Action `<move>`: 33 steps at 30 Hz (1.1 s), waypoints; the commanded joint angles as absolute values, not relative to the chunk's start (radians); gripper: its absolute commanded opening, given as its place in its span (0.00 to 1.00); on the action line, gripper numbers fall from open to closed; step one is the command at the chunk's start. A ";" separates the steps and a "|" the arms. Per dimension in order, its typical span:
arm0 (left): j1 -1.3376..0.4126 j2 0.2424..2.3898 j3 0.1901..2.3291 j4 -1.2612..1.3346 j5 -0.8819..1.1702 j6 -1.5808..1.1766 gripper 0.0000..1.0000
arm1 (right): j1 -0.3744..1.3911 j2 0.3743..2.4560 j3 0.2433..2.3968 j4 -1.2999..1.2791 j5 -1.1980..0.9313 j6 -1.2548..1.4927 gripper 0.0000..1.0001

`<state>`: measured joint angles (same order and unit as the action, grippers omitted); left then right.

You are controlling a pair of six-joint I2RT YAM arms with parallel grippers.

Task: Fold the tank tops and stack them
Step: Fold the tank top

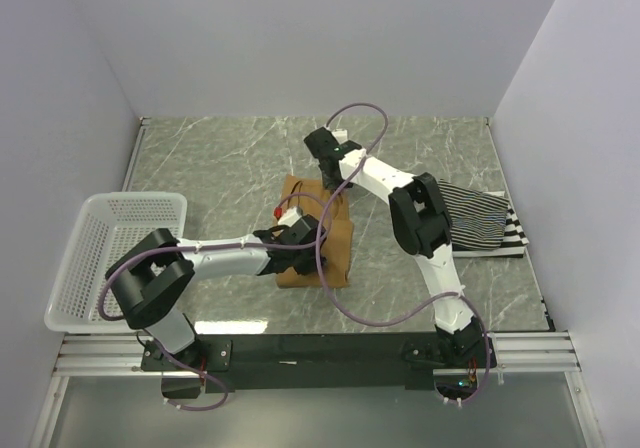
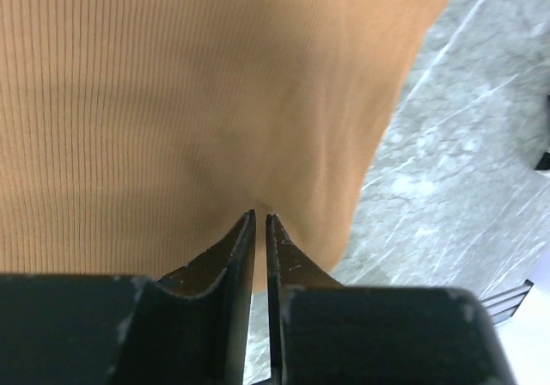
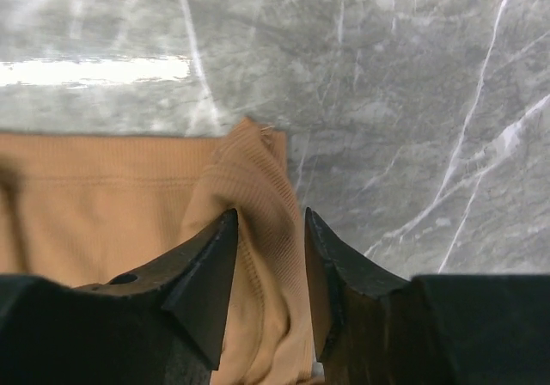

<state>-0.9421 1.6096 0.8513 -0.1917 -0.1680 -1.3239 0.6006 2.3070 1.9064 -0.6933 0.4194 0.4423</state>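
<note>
We found the right pincer (image 3: pixel 269 216) open, its two dark fingers standing apart with a raised ridge of the tan-brown tank top (image 3: pixel 86 196) running up between them. Whether that ridge touched either finger, we could not tell. The ridge ended in a narrow tip just beyond the fingertips. The flat ribbed body of the top spread away to the left of the fingers, and the grey marbled table (image 3: pixel 387 101) lay bare ahead of them and to their right. The left pincer (image 2: pixel 260 216) was closed but empty just over the same top, its fingertips nearly meeting above smooth cloth. From those tips the tan cloth filled everything ahead and to the left, and its curved edge gave way to the table on the right. From above, we saw the tan top lying as a rough rectangle between the two pincers, the left one at its near left part and the right one at its far edge. Well apart to the right of the right pincer, beside that arm's elbow, lay the thin-striped tank top (image 1: pixel 475 218), with the wide-striped tank top (image 1: pixel 512 233) showing at its right edge, the two touching. Well to the left of the left pincer stood a white mesh basket (image 1: pixel 70 278).
</note>
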 commanded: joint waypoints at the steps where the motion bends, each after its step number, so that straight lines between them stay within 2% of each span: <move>1: -0.931 1.551 0.905 -0.219 -0.213 -1.304 0.17 | 0.606 2.198 1.895 -0.661 0.385 0.463 0.45; 9: -0.888 1.470 0.897 -0.276 -0.219 -1.292 0.22 | 0.601 2.099 1.796 -0.634 0.333 0.483 0.47; 12: -0.888 1.407 0.887 -0.366 -0.264 -1.298 0.25 | 0.595 1.995 1.671 -0.585 0.299 0.500 0.47; 13: -0.888 1.390 0.879 -0.400 -0.297 -1.301 0.27 | 0.589 1.958 1.569 -0.562 0.267 0.505 0.47; 17: -0.887 1.293 0.827 -0.541 -0.362 -1.331 0.44 | 0.575 1.701 1.274 -0.441 0.164 0.548 0.47; 20: -0.888 1.214 0.755 -0.583 -0.353 -1.357 0.49 | 0.578 1.547 1.045 -0.353 0.089 0.578 0.47; 25: -0.885 1.076 0.616 -0.580 -0.316 -1.381 0.54 | 0.607 1.358 0.696 -0.213 -0.023 0.650 0.48; 33: -0.874 0.966 0.483 -0.398 -0.227 -1.370 0.54 | 0.704 1.169 0.444 -0.025 -0.078 0.859 0.48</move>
